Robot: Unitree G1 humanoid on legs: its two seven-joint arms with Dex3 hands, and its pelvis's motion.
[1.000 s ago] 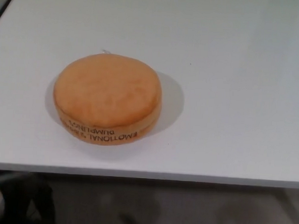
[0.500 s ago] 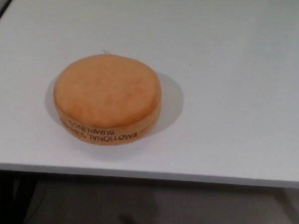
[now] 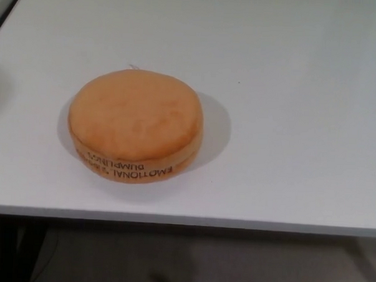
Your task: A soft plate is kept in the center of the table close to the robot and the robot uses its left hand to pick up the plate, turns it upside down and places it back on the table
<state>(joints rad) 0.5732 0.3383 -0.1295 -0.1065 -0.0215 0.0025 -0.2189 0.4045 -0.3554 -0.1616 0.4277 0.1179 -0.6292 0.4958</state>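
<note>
You're seeing neither hand in frame, so finger state can't be told; soft plate (image 3: 135, 125) is sitting left of centre, favouring your left arm.

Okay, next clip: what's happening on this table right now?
Nothing is being handled at this moment. An orange soft plate sits flat on the white table, near its front edge, with the lettering on its side reading upside down. Neither robot hand is in the picture, so nothing touches the plate.
</note>
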